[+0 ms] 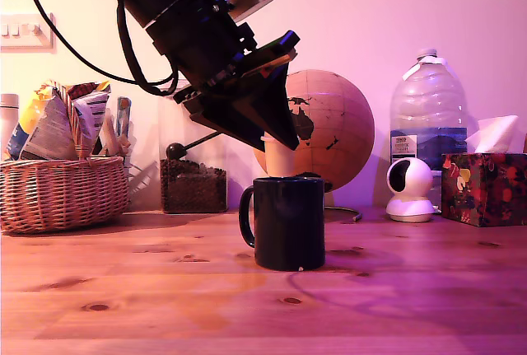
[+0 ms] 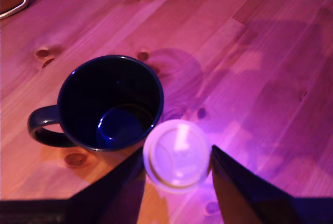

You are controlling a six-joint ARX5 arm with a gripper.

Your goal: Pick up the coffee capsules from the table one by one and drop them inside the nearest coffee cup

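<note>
A pale cream coffee capsule hangs upright just above the rim of the dark glossy coffee cup, which stands upright mid-bench, handle toward the exterior view's left, looking empty inside.

Gripper: jaws closed on a pale coffee capsule.
Coffee cup: dark, its rim just beside the capsule.
Table: knotted pine.

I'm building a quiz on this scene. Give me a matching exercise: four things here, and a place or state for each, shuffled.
Things:
1. coffee capsule
2. coffee cup
3. wicker basket
4. tissue box

Places or states:
A. far exterior-view right
B. held in the tool
C. far exterior-view left, full of packets
D. standing on the table, nothing visible inside

Pairs: 1-B, 2-D, 3-C, 4-A
</note>
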